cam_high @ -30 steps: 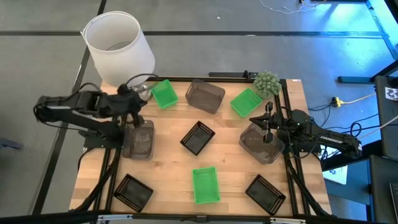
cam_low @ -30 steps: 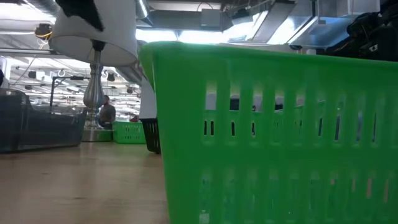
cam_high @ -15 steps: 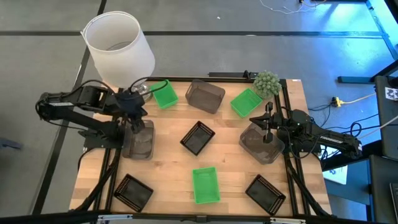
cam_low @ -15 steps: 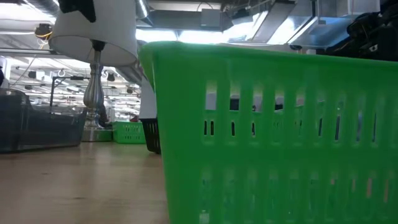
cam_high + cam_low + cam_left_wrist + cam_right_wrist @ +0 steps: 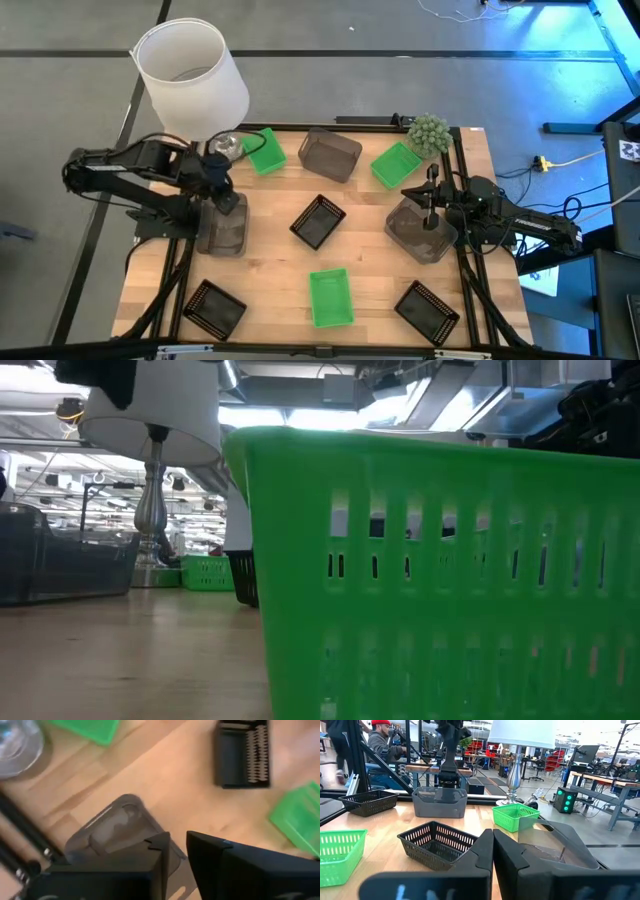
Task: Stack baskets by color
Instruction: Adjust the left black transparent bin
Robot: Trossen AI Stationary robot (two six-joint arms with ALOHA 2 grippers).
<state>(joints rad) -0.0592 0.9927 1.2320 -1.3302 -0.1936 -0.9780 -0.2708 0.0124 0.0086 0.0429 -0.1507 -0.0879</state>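
Note:
Nine baskets lie apart on the wooden table. Three are green (image 5: 264, 151) (image 5: 396, 164) (image 5: 330, 297), three black (image 5: 318, 220) (image 5: 213, 308) (image 5: 428, 312) and three grey (image 5: 330, 154) (image 5: 222, 232) (image 5: 420, 235). My left gripper (image 5: 224, 200) points steeply down over the far end of the left grey basket (image 5: 115, 827). A gap shows between its fingertips (image 5: 178, 840); I cannot tell whether they touch the basket. My right gripper (image 5: 412, 193) waits level and shut (image 5: 493, 837) above the right grey basket (image 5: 560, 852).
A lamp with a white shade (image 5: 190, 75) stands at the table's far left corner on a silver base (image 5: 226, 146). A small round green plant (image 5: 428, 132) sits at the far right. In the low view the near green basket (image 5: 430, 580) fills most of the picture.
My left gripper has rolled about its wrist and tipped over the left grey basket, which lies where it was. The right arm and the other baskets have kept still.

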